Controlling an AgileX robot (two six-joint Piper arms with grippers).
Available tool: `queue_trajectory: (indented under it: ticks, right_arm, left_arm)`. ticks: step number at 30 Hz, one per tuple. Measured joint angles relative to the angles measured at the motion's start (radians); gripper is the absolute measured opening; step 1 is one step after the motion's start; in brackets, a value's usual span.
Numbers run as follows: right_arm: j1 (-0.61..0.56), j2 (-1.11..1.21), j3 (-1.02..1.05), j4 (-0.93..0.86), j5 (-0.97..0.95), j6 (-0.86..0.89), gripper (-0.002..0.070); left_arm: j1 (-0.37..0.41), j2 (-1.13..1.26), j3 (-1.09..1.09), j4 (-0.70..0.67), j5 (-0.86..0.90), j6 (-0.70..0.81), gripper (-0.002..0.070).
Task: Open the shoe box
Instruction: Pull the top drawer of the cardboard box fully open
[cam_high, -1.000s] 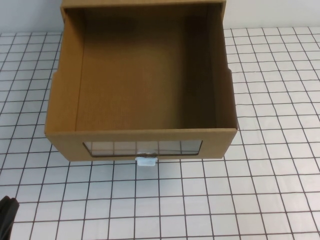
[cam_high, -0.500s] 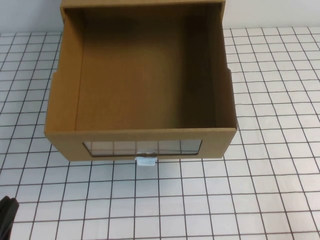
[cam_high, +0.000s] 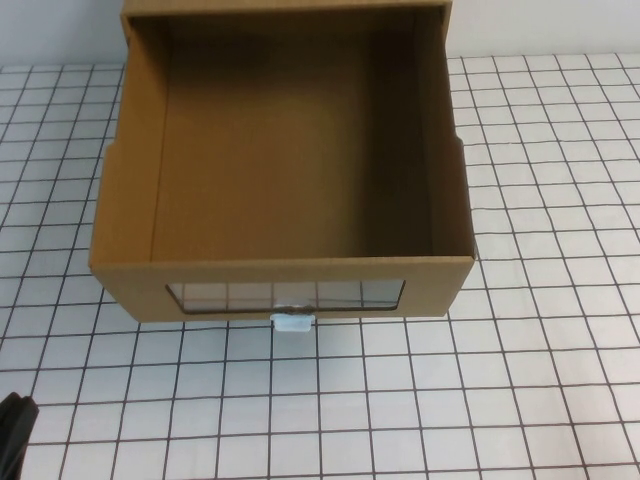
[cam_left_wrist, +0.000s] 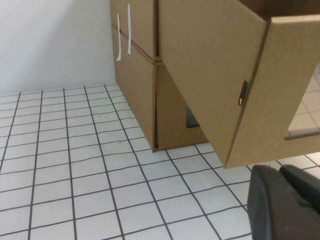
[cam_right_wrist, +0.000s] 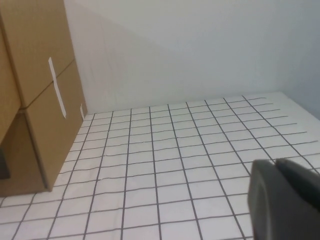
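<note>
The brown cardboard shoe box (cam_high: 130, 200) stands at the middle back of the table, and its hollow inside shows from above. Its near wall carries a clear window (cam_high: 285, 294) and a small white tab (cam_high: 291, 322). In the left wrist view the windowed part (cam_left_wrist: 210, 75) leans out over the table from the box's body (cam_left_wrist: 135, 90). My left gripper (cam_high: 12, 430) sits at the near left corner, well clear of the box, its fingers (cam_left_wrist: 270, 200) shut and holding nothing. My right gripper (cam_right_wrist: 276, 164) is outside the high view, shut and holding nothing, to the right of the box (cam_right_wrist: 45, 100).
The table is a white sheet with a black grid (cam_high: 480, 400), bare in front of the box and on both sides. A pale wall (cam_right_wrist: 200, 45) closes the back. Strips of white tape (cam_left_wrist: 123, 35) mark the box's side.
</note>
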Motion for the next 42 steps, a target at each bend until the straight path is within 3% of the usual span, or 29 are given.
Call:
queue_trajectory:
  ticks: [2, 6, 9, 17, 42]
  right_arm:
    - [0.0, 0.0, 0.0, 0.074, 0.008, -0.062, -0.0014]
    - [0.0, 0.0, 0.0, 0.326, 0.055, -0.393, -0.0013]
    - [0.0, 0.0, 0.0, 0.383, 0.107, -0.481, -0.0013]
    - [0.0, 0.0, 0.0, 0.393, 0.304, -0.51, -0.0013]
    - [0.0, 0.0, 0.0, 0.393, 0.316, -0.512, -0.0013]
  left_arm:
    - [0.0, 0.0, 0.0, 0.0, 0.001, 0.0, -0.0004]
    - [0.0, 0.0, 0.0, 0.0, 0.001, 0.0, -0.0004]
    - [0.0, 0.0, 0.0, 0.0, 0.001, 0.0, -0.0004]
    - [0.0, 0.0, 0.0, 0.0, 0.001, 0.0, -0.0004]
    - [0.0, 0.0, 0.0, 0.0, -0.062, 0.0, -0.0004]
